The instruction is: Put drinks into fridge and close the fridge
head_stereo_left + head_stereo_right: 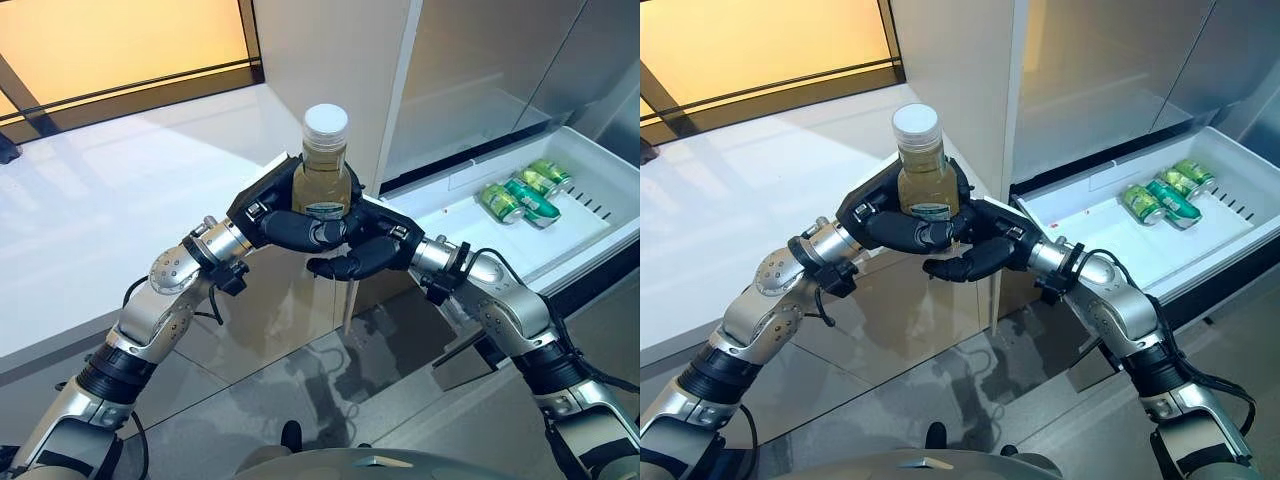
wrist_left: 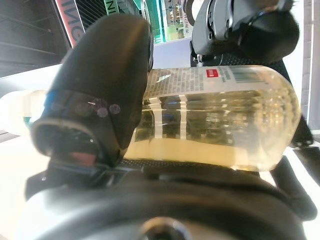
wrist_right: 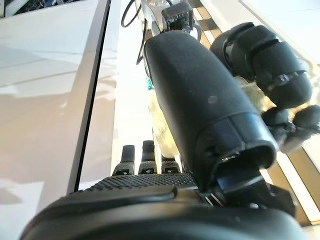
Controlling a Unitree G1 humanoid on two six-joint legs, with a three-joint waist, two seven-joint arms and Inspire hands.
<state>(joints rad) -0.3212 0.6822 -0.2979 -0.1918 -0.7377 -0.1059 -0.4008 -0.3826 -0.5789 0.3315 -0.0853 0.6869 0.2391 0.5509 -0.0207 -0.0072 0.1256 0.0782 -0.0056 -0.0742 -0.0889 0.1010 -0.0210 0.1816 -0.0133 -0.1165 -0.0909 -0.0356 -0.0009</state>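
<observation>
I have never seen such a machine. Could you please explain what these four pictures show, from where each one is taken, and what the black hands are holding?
This is a humanoid robot with two silver arms and dark hands. The two wide pictures come from cameras in its head, looking down. The two close pictures come from cameras on its wrists, so each hand looks very large there.

The left hand has its fingers curled around a bottle of pale yellow drink with a white cap. The right hand is at the bottle's base, its fingers close to the left hand's; how firmly it holds, if at all, is hard to tell.

To the robot's right, a white fridge drawer stands open. Green cans lie inside it.
</observation>
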